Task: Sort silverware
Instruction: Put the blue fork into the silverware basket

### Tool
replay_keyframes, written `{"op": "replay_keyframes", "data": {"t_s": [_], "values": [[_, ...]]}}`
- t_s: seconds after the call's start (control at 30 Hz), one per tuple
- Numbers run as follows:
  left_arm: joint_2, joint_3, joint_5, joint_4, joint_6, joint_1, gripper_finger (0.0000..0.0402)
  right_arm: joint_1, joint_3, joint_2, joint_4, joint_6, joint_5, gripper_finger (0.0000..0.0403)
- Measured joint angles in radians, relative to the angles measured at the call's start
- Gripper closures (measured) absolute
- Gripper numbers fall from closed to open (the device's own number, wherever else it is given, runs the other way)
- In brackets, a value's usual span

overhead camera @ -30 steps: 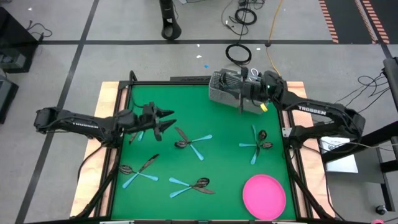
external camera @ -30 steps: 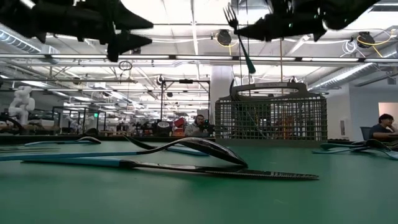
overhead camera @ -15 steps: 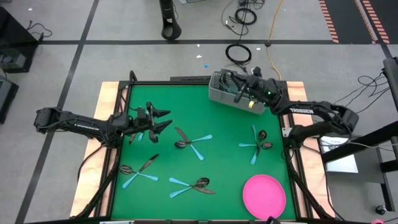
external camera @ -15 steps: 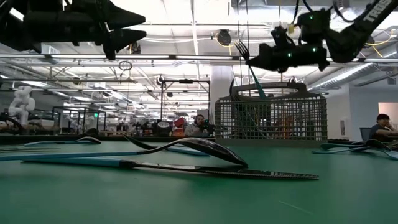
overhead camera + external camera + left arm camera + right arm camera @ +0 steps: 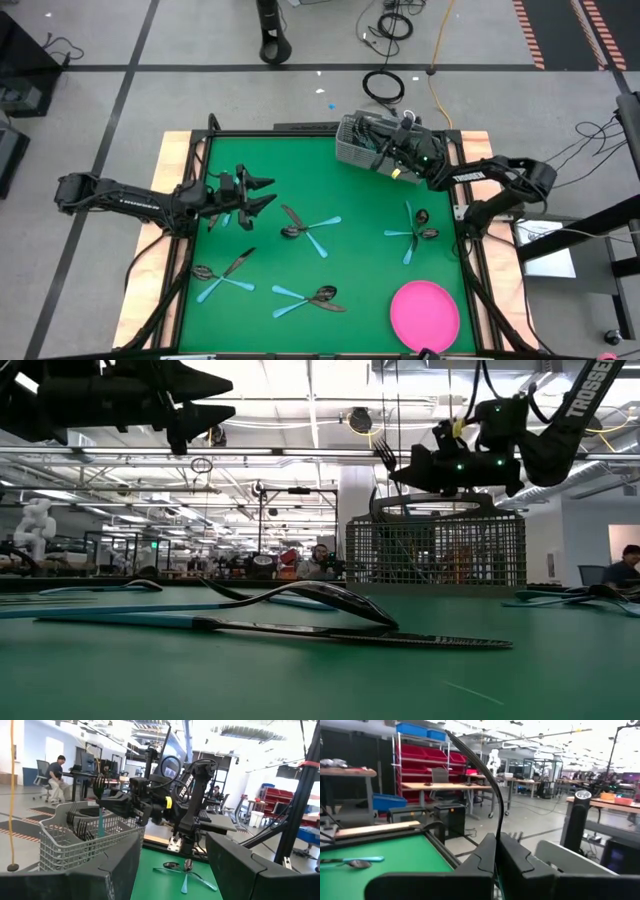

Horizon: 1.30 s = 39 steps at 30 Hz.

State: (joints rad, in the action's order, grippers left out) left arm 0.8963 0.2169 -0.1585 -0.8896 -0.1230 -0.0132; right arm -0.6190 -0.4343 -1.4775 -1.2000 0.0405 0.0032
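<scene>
the right gripper (image 5: 400,468), clamped on a fork (image 5: 392,472), holds it upright, tines up, handle pointing down into the caddy (image 5: 436,550) directly beneath; the left gripper (image 5: 262,192) hangs spread and empty over the mat.

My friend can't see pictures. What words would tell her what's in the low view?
The right gripper, shut on a blue-handled fork, lowers it tines-up into the grey wire caddy on the green table. Spoons and a knife lie in front; the left gripper hangs open above.

Blue-handled silverware (image 5: 310,232) in crossed clusters on mat; one fork (image 5: 392,461) upright above caddy (image 5: 436,548).
</scene>
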Motion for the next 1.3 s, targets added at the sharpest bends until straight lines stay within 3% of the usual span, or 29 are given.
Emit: {"op": "replay_keyframes", "data": {"t_s": [0.17,0.57,0.87,1.3], "values": [[0.000,0.000,0.000,0.000,0.000,0.000,0.0174,0.007,0.000,-0.007,0.001,-0.027,-0.004,0.0396],[0.000,0.000,0.004,0.000,-0.003,0.001,0.0174,0.006,0.000,-0.004,-0.003,-0.059,0.004,0.0321],[0.000,0.000,0.005,0.000,-0.003,0.001,0.0174,0.006,0.000,0.001,-0.025,-0.061,0.005,0.0292],[0.000,0.000,0.023,0.001,-0.002,0.001,0.0174,0.051,0.000,0.208,0.064,-0.008,-0.010,0.0291]]}}
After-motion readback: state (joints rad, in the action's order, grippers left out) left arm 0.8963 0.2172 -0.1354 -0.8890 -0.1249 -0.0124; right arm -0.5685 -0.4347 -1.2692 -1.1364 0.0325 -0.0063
